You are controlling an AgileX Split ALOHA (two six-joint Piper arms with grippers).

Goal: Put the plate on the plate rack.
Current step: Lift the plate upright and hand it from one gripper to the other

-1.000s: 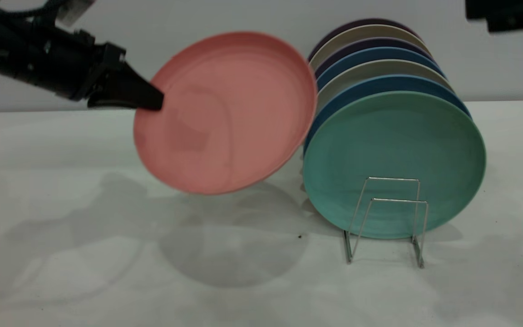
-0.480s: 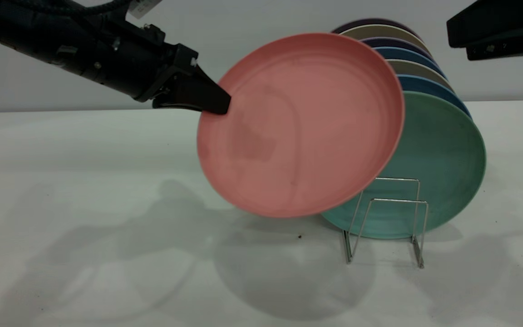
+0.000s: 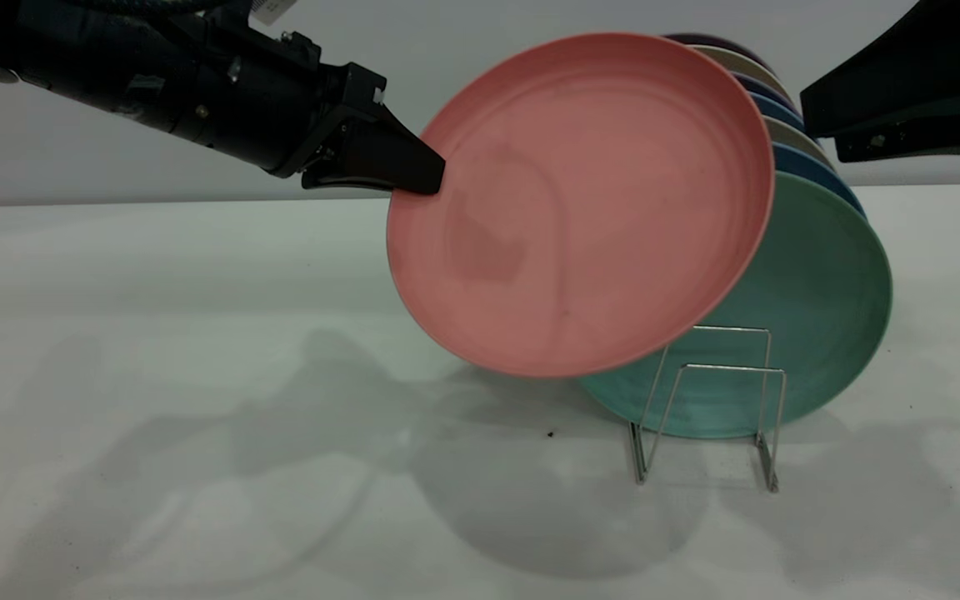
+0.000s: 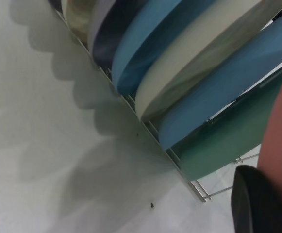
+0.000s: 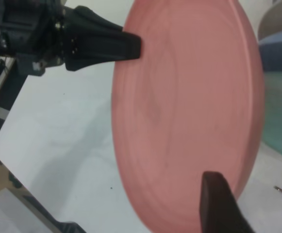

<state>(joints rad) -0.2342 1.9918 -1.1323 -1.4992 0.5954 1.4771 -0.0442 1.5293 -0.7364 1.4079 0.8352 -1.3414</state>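
Observation:
The salmon-pink plate [image 3: 580, 204] hangs tilted in the air, in front of the teal-green plate [image 3: 813, 317] and above the plate rack's bare front wire loops [image 3: 709, 400]. My left gripper [image 3: 417, 173] is shut on the plate's left rim. In the left wrist view the plate's edge [image 4: 281, 131] sits between my left gripper's [image 4: 272, 191] fingers [image 4: 252, 201], with the rack's wires [image 4: 199, 191] below. My right gripper [image 5: 257, 204] is open and empty, close to the plate's face [image 5: 189, 111]. The right arm [image 3: 905, 92] hangs at the upper right.
Behind the teal plate the rack holds several upright plates, blue [image 4: 218, 92], cream [image 4: 199, 63] and dark purple. White tabletop [image 3: 197, 375] spreads to the left and front of the rack. A small dark speck [image 3: 550, 434] lies near the rack's front.
My left gripper has carried the pink plate to the right and slightly up, so it now overlaps the teal plate. The right arm has come lower into view at the upper right.

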